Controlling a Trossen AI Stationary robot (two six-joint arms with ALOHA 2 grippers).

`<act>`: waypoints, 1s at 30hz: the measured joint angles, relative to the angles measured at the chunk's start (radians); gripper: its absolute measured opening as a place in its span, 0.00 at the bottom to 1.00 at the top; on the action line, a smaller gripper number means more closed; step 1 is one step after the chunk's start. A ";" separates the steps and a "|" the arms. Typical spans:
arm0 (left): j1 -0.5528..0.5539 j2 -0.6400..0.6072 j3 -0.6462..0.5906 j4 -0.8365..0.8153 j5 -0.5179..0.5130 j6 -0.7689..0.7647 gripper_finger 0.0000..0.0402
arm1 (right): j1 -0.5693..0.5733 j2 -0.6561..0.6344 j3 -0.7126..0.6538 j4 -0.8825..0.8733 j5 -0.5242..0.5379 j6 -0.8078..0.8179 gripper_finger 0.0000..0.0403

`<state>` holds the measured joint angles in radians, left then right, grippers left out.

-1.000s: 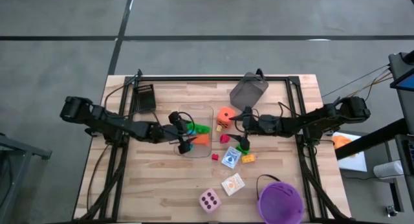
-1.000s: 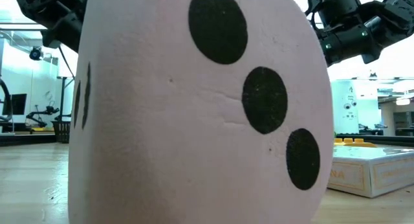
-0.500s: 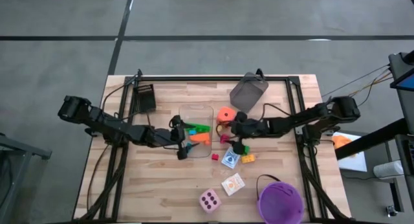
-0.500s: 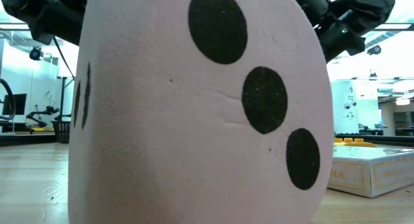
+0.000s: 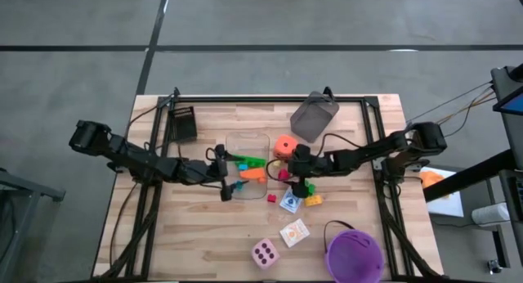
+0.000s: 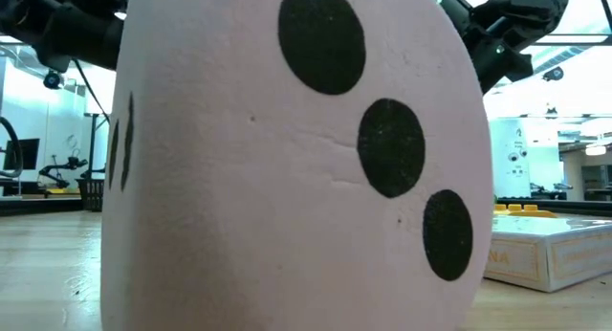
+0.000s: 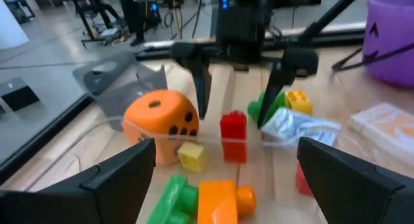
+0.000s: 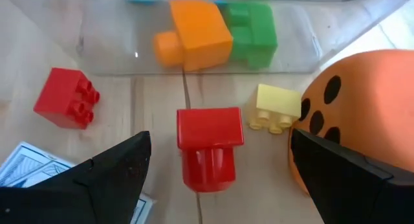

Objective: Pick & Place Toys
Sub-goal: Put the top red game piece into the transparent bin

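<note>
Right gripper (image 5: 301, 170) hung with its fingers spread wide and holding nothing, straddling the red brick (image 8: 208, 145) just outside the clear tray (image 5: 263, 141), likely lined up to close on it. A yellow brick (image 8: 277, 106) and orange die (image 8: 362, 120) sat at its 3 o'clock, a second red brick (image 8: 65, 98) at 9 o'clock. Left gripper (image 5: 230, 173), also spread and empty, waited over the tray, where orange (image 5: 255, 175) and green (image 5: 252, 162) bricks lay.
</note>
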<state>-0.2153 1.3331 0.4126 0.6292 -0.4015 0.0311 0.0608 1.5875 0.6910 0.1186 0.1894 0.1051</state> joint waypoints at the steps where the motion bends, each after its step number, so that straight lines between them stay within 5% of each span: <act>1: 0.000 -0.014 -0.007 -0.001 0.001 0.002 0.94 | 0.000 0.004 0.000 -0.001 0.000 0.000 0.91; 8: 0.000 -0.114 -0.071 0.020 -0.002 0.003 0.94 | 0.001 0.012 0.010 0.000 0.000 -0.004 0.85; 24: 0.001 -0.233 -0.158 0.063 -0.018 -0.005 0.94 | 0.003 0.131 0.099 -0.034 -0.022 -0.045 0.32; 30: 0.001 -0.232 -0.158 0.059 -0.018 -0.008 0.94 | 0.013 0.094 0.101 -0.087 -0.022 -0.060 0.32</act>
<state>-0.2146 1.1011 0.2550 0.6880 -0.4191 0.0227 0.0741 1.6813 0.7925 0.0312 0.1673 0.0452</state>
